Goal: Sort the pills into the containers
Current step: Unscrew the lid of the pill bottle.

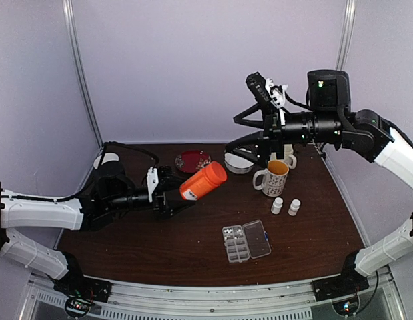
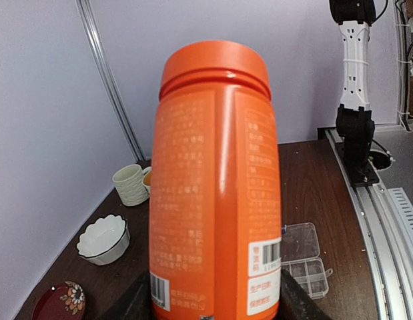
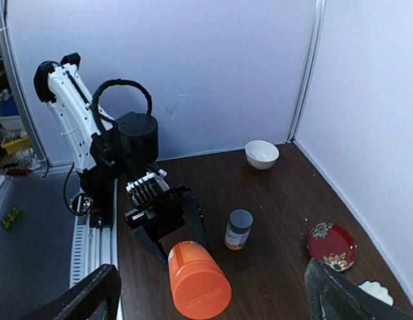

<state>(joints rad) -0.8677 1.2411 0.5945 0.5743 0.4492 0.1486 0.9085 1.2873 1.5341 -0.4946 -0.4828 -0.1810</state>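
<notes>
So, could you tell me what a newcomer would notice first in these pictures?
The big orange bottle, cap on, held tilted over the left side of the table by the left fingers, stands out first. Next come the right fingers, spread wide and empty high at the back right, and the clear pill box lying open near the front centre.

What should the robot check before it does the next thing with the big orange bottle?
1. Left tool grips the orange bottle: ok, held tilted above the table.
2. Bottle's cap off for pouring: not ok, the cap is on.
3. Right tool free to help: ok, wide open, holding nothing, raised high.
4. Pill box lid open: ok, it lies flat beside the compartments.
5. What is inside the box: cannot tell, too small to see.
</notes>
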